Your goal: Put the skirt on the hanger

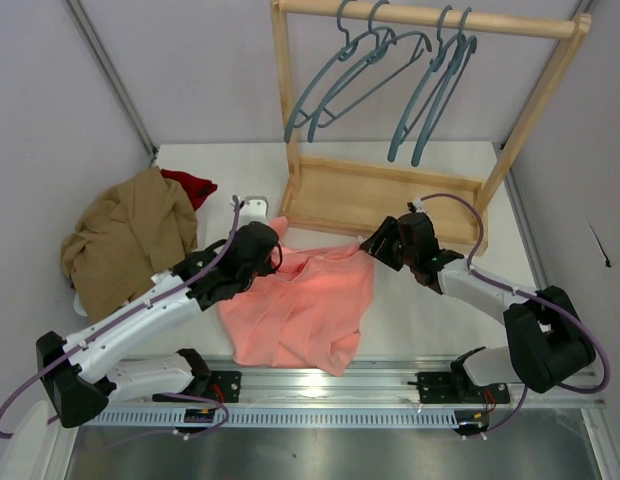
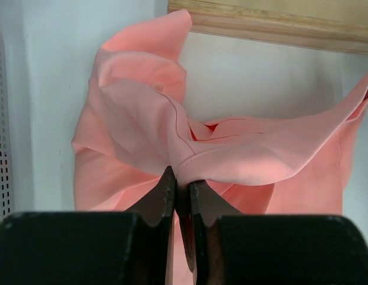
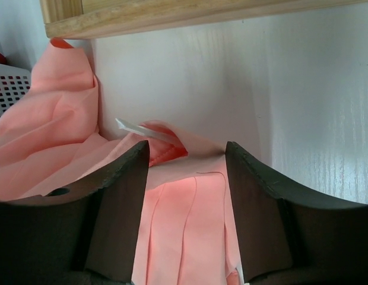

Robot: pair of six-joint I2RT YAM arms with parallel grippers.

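The salmon-pink skirt (image 1: 302, 300) lies spread on the table in front of the wooden rack. My left gripper (image 1: 274, 250) is shut on a raised fold of the skirt's upper left edge; in the left wrist view the cloth (image 2: 136, 113) is pinched between the fingertips of the left gripper (image 2: 183, 179). My right gripper (image 1: 376, 244) is open at the skirt's upper right corner. In the right wrist view the pleated cloth (image 3: 184, 219) and a small white label (image 3: 135, 129) lie between the spread jaws of the right gripper (image 3: 187, 155). Several teal hangers (image 1: 362, 68) hang on the rack's rail.
The wooden rack's base tray (image 1: 380, 195) stands just behind the skirt, its posts at left and right. A tan-brown garment (image 1: 130, 240) and a dark red garment (image 1: 190, 185) lie at the left. A white perforated basket wall (image 2: 0, 148) is close by the left gripper.
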